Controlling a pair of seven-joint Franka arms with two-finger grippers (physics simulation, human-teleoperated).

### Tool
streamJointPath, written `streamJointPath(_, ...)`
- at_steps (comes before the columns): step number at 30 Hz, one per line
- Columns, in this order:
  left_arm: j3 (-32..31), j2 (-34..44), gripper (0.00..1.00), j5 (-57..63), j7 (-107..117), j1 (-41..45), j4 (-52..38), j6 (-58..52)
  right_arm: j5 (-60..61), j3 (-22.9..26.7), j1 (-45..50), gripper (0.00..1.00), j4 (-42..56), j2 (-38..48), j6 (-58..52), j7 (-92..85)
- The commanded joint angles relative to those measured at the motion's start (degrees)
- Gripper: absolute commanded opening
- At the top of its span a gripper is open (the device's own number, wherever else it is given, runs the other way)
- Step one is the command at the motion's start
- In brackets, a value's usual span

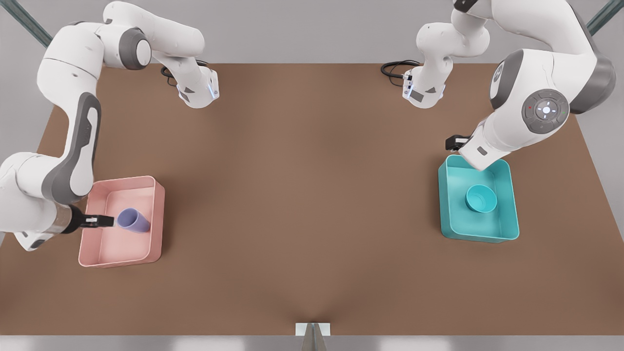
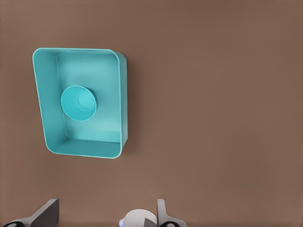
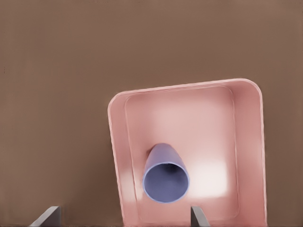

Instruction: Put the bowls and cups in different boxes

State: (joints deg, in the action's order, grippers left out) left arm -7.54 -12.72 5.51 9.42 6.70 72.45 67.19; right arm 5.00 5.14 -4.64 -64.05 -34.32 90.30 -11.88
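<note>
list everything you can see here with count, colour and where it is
bowl: one, teal, sitting upright inside the teal box
cup: one, lavender, inside the pink box, standing upright
teal box: one, teal, on the table at the front view's right
pink box: one, pale pink, on the table at the front view's left
table: one, brown, under both boxes
cables: two black bundles, by the arm bases at the table's far edge
left gripper: one, dark fingers apart, raised over the table beside the teal box
right gripper: one, dark fingers apart, above the pink box by the cup
</note>
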Motion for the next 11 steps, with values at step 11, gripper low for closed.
streamJointPath(11,0.1,0.1,1.00,0.0,0.1,-0.1,0.0,-0.1,-6.1,-2.9,4.8,1.00,-16.6,21.0,-7.4,12.5)
